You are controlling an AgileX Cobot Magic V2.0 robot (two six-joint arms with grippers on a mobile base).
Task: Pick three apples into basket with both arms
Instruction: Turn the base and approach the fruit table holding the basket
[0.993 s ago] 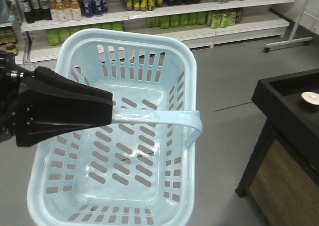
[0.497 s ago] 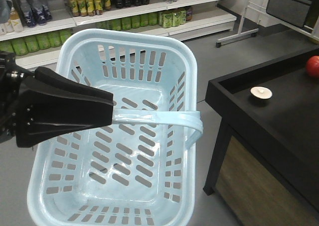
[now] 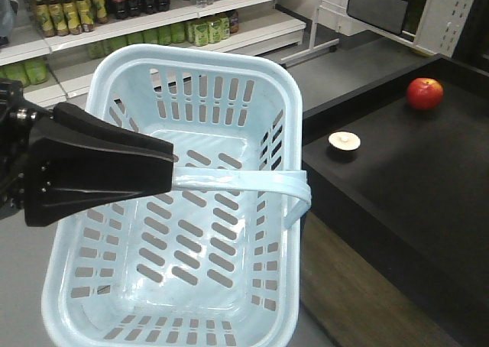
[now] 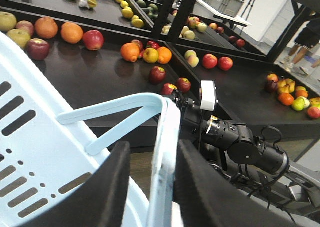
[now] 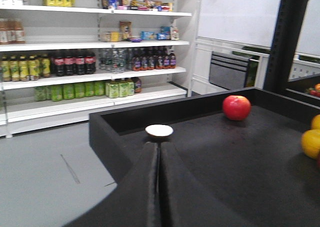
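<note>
We see the background slide toward 9 o'clock: the drink shelves (image 3: 153, 18), which filled the top of the front view a second ago, now sit at 11 o'clock. The black surface (image 3: 428, 186) grows from a corner at 3 o'clock to cover the right half. The small white round object (image 3: 344, 141) on it shifts from the right edge toward the centre. A red apple (image 3: 425, 93), cut off at the edge half a second ago, now shows whole at 2 o'clock.
</note>
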